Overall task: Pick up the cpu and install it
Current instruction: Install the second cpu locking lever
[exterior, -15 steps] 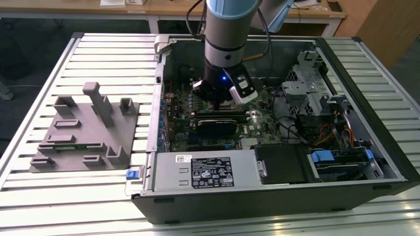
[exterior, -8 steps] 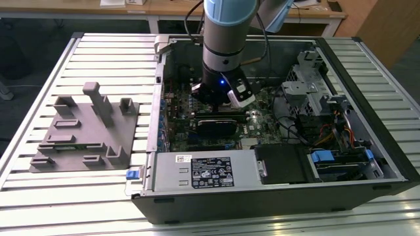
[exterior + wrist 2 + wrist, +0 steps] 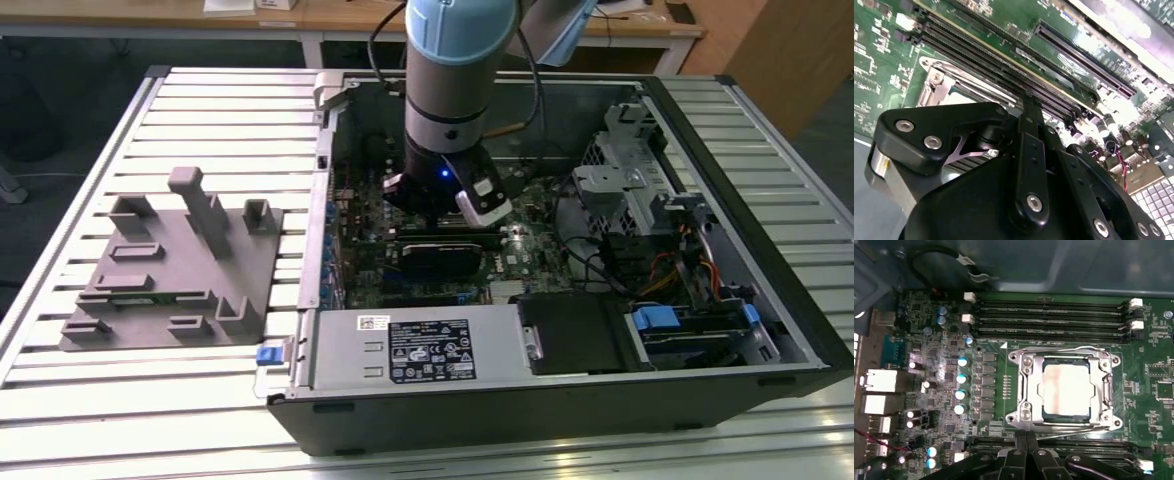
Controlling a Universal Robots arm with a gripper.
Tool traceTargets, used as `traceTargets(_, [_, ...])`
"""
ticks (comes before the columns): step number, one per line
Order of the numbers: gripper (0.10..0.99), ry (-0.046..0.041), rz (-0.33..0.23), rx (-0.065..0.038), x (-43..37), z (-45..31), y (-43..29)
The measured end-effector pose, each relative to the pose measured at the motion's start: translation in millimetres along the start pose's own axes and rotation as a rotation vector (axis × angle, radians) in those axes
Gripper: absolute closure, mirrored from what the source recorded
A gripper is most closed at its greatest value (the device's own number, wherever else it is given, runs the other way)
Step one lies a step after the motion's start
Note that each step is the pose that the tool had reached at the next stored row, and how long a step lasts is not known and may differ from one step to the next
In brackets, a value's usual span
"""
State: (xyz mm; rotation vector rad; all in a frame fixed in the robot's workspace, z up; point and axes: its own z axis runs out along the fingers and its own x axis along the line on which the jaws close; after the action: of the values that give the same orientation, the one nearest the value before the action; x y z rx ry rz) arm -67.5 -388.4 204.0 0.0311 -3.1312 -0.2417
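We see cpu [image 3: 1066, 389] seated in socket frame [image 3: 1026, 390] on motherboard [image 3: 929, 365], memory slots [image 3: 1049, 315] beside it.

Even overhead light, glare on the cpu [image 3: 1065, 389], blurred board edges.

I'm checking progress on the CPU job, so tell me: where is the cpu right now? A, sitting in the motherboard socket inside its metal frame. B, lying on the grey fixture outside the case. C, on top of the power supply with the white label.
A: in the first wrist view the cpu, with its pale silvery top, sits within the socket frame on the motherboard.
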Motion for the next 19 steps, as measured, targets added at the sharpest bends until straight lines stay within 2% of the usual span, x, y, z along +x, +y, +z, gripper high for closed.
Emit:
traceTargets(5, [0.98, -0.0005, 0.0, -0.023, 5.9, 2.5, -0.3])
traceTargets(10, [0.98, -0.0011, 0.0, -0.054, 6.3, 6.1, -0.7])
traceTargets(13, [0.98, -0.0015, 0.0, -0.068, 6.5, 7.4, -0.8])
traceTargets(16, [0.98, -0.0018, 0.0, -0.079, 6.9, 9.0, -0.9])
traceTargets(19, [0.98, -0.0018, 0.0, -0.083, 8.3, 10.3, -1.0])
